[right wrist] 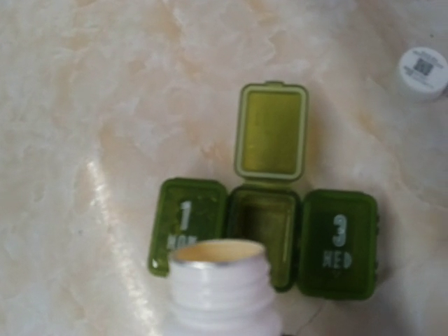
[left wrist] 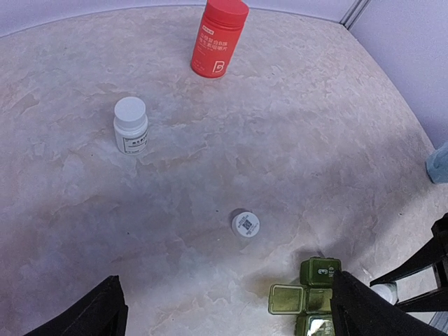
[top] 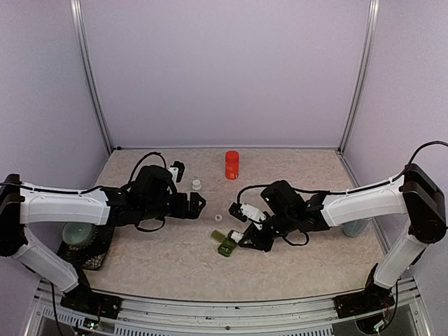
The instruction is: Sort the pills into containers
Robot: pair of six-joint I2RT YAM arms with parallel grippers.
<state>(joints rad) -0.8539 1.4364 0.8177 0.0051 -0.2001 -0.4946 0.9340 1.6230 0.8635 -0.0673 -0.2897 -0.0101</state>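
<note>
Pale marbled worktop fills the booth floor, with plain lilac walls around it, and I am working near its middle. The containers lie flat just ahead of my right arm: a green strip of three, with the outer lids marked 1 and 3 shut and the middle lid flipped back, so only the yellowish middle cell can take anything. I read that as the reason for my right pincer being where it is. It is pressed together on the open white bottle, with the neck hanging just above the near edge of the strip and the mouth aimed at the open cell, ready for a pour. I see no pills in that cell, and I cannot tell what is inside the bottle beyond a yellowish glow at its rim. The loose cap sits on the surface a little way from the strip, out of the pouring line, which suits me. My left pincer is spread as wide as it goes, holding and touching nothing, and it hovers over bare surface on the far side of the cap. Beyond it stand a capped white bottle and, farther back, a red bottle, both upright and well apart. I judge sorting as barely begun.
</note>
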